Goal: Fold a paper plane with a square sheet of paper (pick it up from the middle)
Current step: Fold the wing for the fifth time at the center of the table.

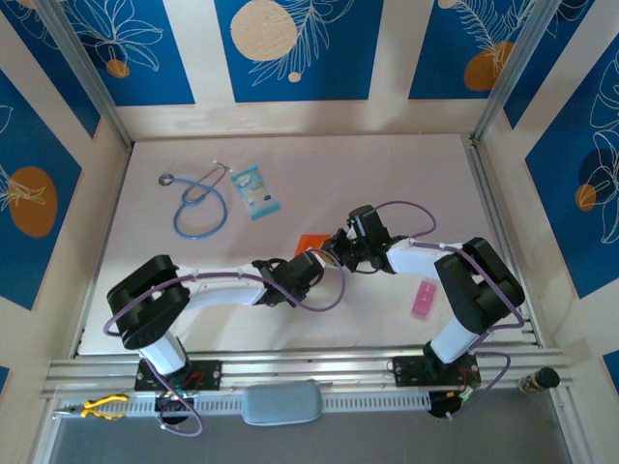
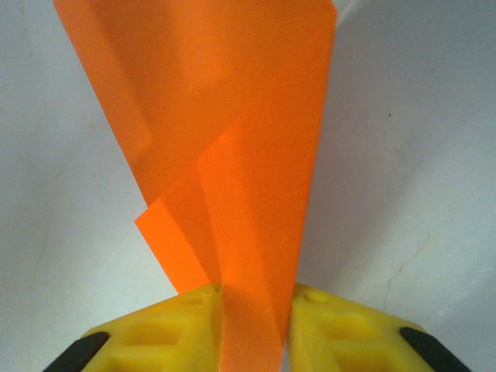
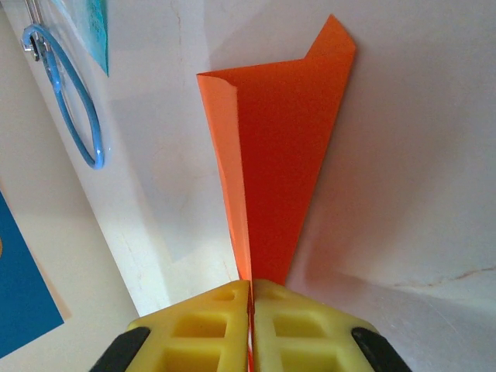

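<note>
Partly folded orange sheet (image 1: 311,242) held off the table (image 1: 387,174) near its middle, between both arms.
Your right end effector (image 3: 250,325) was pinched shut on the sheet's narrow end. Your left end effector (image 2: 254,325) stood narrowed around the sheet; a firm hold could not be confirmed. Risk: opposing pull could tear the paper or skew the crease, and a loose left hold could let it slip.

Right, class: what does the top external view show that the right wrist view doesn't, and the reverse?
Top, not right wrist: the pink strip, the yellow-handled tool, the left arm and the right arm. Right wrist, not top: the yellow fingers of the right gripper pinched shut on the narrow end of the orange paper. Both: the paper, the blue stethoscope and the light-blue packet.
</note>
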